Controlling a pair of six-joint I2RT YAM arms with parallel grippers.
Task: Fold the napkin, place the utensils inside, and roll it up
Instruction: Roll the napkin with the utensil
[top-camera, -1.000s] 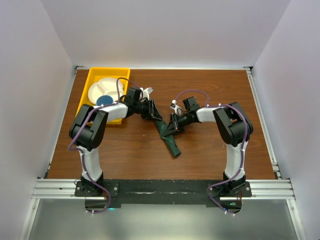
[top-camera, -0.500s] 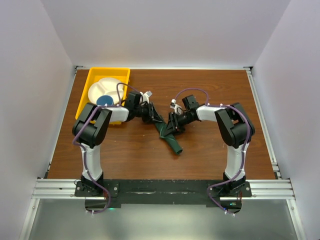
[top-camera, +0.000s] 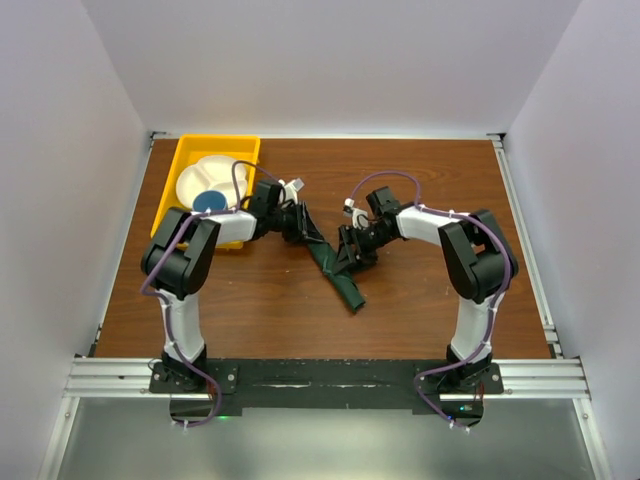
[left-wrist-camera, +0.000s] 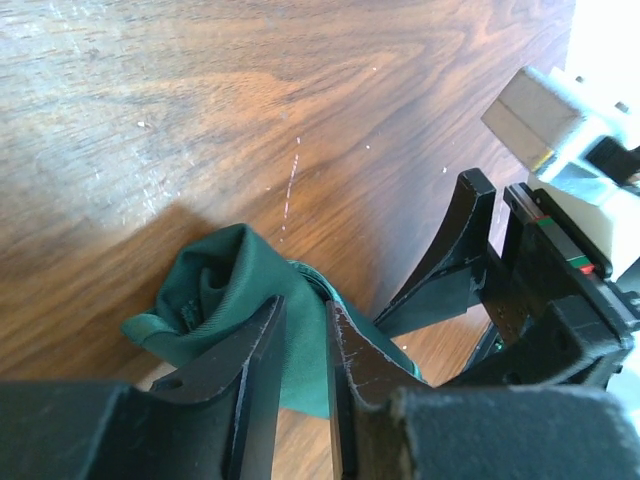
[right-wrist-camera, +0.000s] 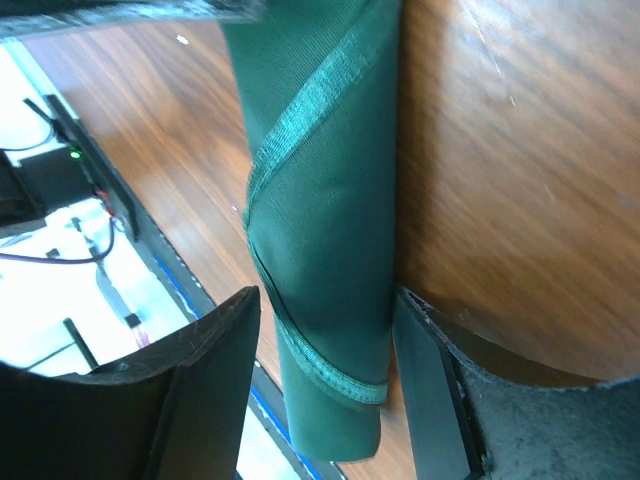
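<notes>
We see the large dark green cloth napkin (top-camera: 335, 268) already wound into a slim roll, lying slantwise near the middle of the brown wooden table (top-camera: 430, 310), its far end towards the left arm and its near end pointing at the arms' bases. The left gripper (top-camera: 306, 231) sits at the far end. In the left wrist view its black fingers (left-wrist-camera: 262, 350) stand almost together, with a fold of green cloth pinched in the narrow gap. The right gripper (top-camera: 350, 258) sits over the middle of the roll. Its jaws stand apart, one on either side of the cloth and close against it, and we see no sign that they squeeze it. No slim silver metal utensils show in any view. We judge that they lie inside the roll, though the pictures cannot confirm it. The near end of the roll looks tight and even, with the hem wrapped round. So we judge the folding and most of the rolling done, and what is left is to tidy the far end and let go. The yellow plastic tray (top-camera: 190, 150), with the white divided plate (top-camera: 222, 170) and the blue cup (top-camera: 208, 200), stands well apart at the far left.
</notes>
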